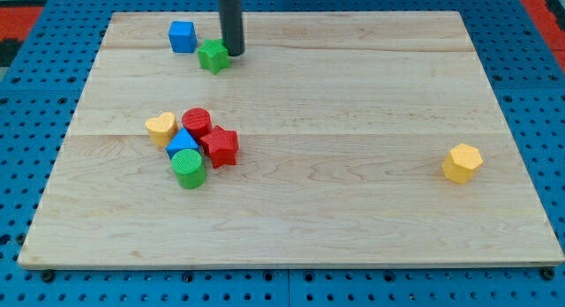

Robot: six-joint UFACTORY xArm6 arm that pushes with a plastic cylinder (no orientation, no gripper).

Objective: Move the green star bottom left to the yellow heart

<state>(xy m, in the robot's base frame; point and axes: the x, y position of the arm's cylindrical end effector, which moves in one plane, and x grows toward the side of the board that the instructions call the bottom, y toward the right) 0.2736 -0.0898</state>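
Observation:
The green star (213, 56) lies near the view's top left of the wooden board (353, 95). My tip (233, 52) rests just to the star's right, touching or almost touching it. The yellow heart (160, 127) lies lower down at the view's left, at the left end of a tight cluster of blocks. The star is well above and slightly right of the heart.
A blue cube (183, 36) sits just left of the star. Next to the heart cluster a red cylinder (197, 122), a blue triangle (182, 144), a red star (219, 146) and a green cylinder (188, 168). A yellow hexagon (462, 162) lies at the right.

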